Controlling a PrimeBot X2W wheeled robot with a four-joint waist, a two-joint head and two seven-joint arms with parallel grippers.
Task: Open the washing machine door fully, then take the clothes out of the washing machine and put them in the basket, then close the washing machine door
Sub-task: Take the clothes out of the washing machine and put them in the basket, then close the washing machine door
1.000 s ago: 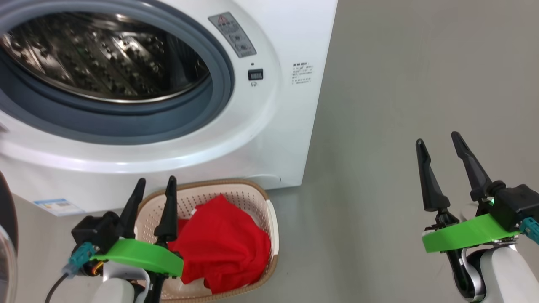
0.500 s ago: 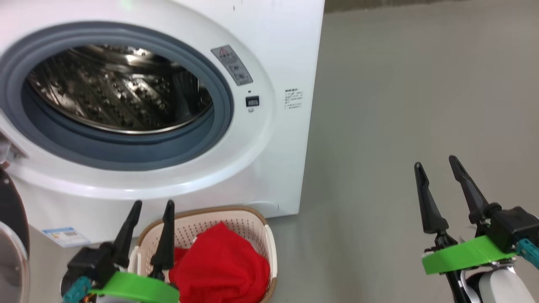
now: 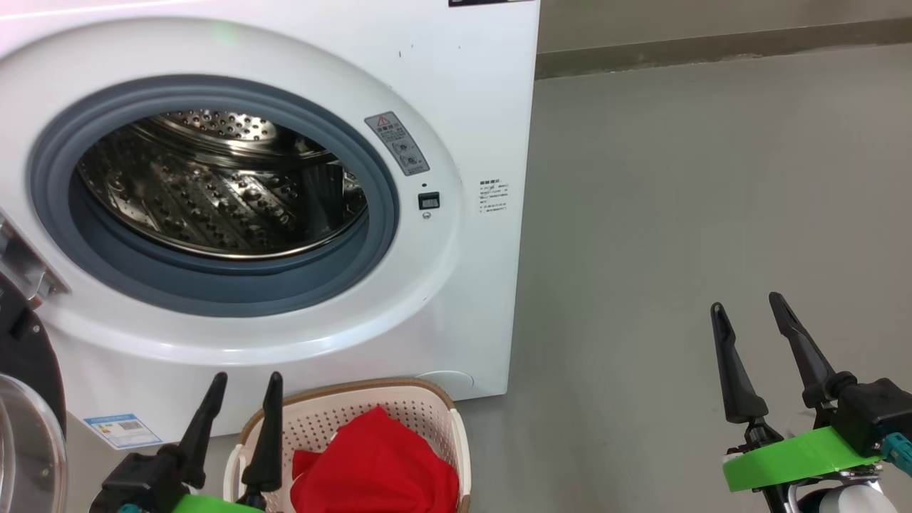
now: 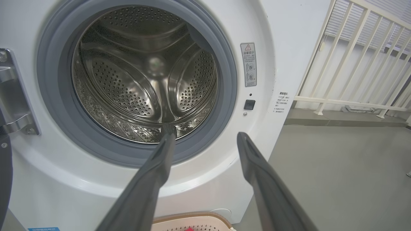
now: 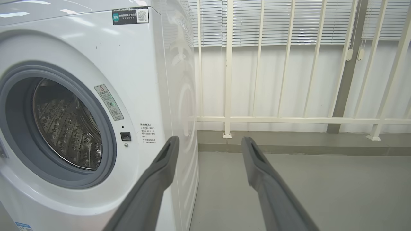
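Note:
The white washing machine (image 3: 470, 92) stands open, and its steel drum (image 3: 214, 199) has no cloth in it. At the far left edge the washing machine door (image 3: 25, 406) is swung out, showing its black rim and glass. The cream basket (image 3: 420, 406) sits on the floor below the opening, with red clothes (image 3: 377, 463) piled inside. My left gripper (image 3: 242, 388) hovers open over the basket's left rim, empty. My right gripper (image 3: 747, 308) is open and empty over bare floor, right of the machine. In the left wrist view the left gripper (image 4: 205, 136) points at the drum (image 4: 144, 73).
Grey floor (image 3: 712, 178) stretches to the right of the machine. In the right wrist view a white railing (image 5: 289, 119) with blinds behind it runs along the back wall, behind the machine (image 5: 154, 64). A metal door hinge (image 4: 13, 96) sits at the opening's left.
The head camera has tilted upward, so the machine, basket and both grippers sit lower in the picture. Both grippers stay open. The clothes lie unmoved in the basket.

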